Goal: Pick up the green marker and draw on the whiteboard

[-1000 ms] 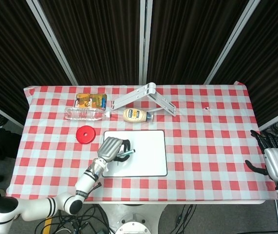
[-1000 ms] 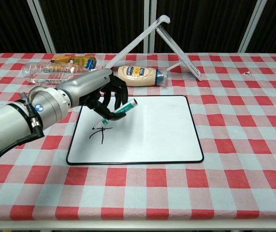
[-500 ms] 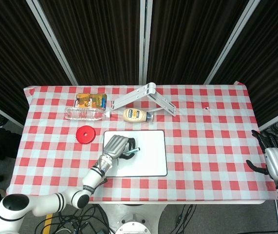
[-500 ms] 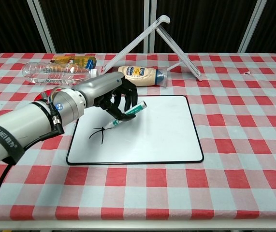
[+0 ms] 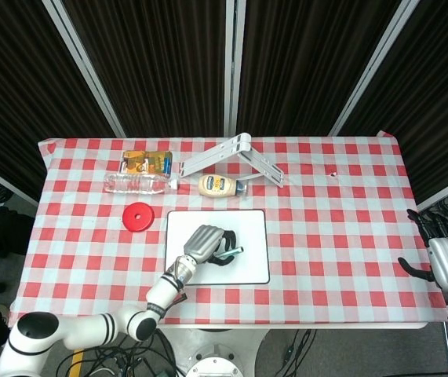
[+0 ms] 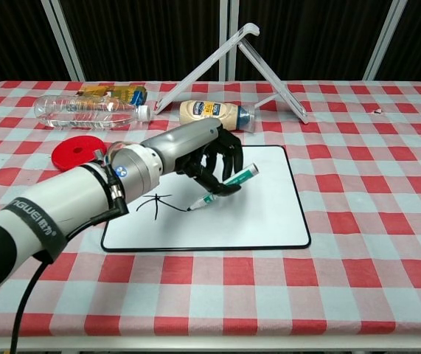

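My left hand (image 6: 206, 155) (image 5: 205, 243) holds the green marker (image 6: 228, 185) (image 5: 231, 253) over the middle of the whiteboard (image 6: 269, 214) (image 5: 251, 236), tip down on the white surface. Black drawn lines (image 6: 158, 203) run from the board's left part toward the tip. In the head view the hand covers most of the marker and the strokes. My right hand (image 5: 446, 261) hangs at the table's far right edge with fingers apart and nothing in it; the chest view does not show it.
Behind the board lie a mayonnaise bottle (image 6: 214, 113), a clear plastic bottle (image 6: 88, 112), a yellow packet (image 6: 113, 92) and a white folding stand (image 6: 247, 55). A red disc (image 6: 75, 153) sits left of the board. The red-checked table (image 6: 372, 184) spreads out to the right.
My left hand has slid rightward across the board with the marker, from its left part to the middle, and a longer black line trails behind the tip. The right hand stayed put.
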You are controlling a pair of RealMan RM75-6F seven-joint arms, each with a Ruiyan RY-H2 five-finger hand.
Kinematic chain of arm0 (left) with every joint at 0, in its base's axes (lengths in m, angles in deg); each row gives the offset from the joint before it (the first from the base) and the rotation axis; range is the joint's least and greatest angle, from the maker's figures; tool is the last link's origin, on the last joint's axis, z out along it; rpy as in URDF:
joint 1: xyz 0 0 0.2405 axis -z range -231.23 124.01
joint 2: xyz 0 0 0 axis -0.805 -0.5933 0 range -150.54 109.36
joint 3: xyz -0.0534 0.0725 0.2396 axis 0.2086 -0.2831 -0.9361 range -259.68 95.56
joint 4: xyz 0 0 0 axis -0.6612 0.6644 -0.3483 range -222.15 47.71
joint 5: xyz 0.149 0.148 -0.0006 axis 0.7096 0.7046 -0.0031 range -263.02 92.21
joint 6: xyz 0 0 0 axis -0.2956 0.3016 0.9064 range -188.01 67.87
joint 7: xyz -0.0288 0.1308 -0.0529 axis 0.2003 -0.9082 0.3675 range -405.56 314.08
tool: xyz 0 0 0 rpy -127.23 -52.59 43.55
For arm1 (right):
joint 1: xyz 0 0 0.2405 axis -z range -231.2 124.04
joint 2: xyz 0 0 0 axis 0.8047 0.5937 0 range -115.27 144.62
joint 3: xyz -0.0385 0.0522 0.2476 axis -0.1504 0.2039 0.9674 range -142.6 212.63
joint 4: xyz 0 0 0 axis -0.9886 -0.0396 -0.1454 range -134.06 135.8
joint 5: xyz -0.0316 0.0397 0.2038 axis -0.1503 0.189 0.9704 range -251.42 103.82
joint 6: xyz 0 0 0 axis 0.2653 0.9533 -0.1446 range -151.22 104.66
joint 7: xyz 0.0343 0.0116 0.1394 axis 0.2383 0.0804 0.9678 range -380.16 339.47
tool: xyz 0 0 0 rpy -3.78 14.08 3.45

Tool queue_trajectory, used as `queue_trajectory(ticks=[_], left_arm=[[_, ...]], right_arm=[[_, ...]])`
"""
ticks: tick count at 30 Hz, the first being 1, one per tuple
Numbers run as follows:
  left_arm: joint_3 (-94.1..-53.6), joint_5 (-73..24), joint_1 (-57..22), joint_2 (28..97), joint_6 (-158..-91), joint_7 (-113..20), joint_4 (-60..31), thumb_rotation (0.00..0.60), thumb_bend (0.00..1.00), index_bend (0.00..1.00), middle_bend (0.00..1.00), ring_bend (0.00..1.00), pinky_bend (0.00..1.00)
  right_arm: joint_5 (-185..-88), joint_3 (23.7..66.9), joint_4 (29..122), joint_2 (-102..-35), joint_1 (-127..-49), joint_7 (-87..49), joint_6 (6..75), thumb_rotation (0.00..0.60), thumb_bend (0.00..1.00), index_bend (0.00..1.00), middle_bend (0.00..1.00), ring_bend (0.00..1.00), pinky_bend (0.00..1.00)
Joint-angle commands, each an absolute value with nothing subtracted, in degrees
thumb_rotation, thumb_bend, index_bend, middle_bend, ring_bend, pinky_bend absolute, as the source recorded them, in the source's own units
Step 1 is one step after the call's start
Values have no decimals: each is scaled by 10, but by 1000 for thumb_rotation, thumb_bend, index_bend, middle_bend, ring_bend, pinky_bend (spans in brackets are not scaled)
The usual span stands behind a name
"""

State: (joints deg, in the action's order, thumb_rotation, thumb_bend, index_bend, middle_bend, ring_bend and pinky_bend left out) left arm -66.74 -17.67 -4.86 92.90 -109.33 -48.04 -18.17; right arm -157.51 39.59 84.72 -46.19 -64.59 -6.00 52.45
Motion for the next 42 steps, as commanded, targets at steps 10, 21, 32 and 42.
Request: queue_trajectory(ticks=[10, 21, 32, 42], left_arm=[[-665, -188, -89, 755, -1143, -577, -36, 600, 336, 539, 564, 628, 888], [-765, -327, -124, 639, -1168, -835, 51, 600, 337, 539, 558, 618, 862], [-796, -399, -104, 653, -1185, -945, 54, 600, 338, 523, 516, 575, 833], [-786, -427, -107, 643, -1218, -931, 102, 600, 177, 127, 171, 212, 418]], right_arm=[[-1585, 396, 839, -465, -646, -48, 534, 600, 152, 0, 162, 0, 0], [-1595, 392, 830, -475, -644, -38, 540, 600, 152, 0, 162, 0, 0], [-1589, 392, 839, -473, -640, -48, 544, 600, 152, 0, 162, 0, 0], [-1580, 393, 843, -472, -636, -49, 544, 600, 153, 0, 162, 0, 0]])
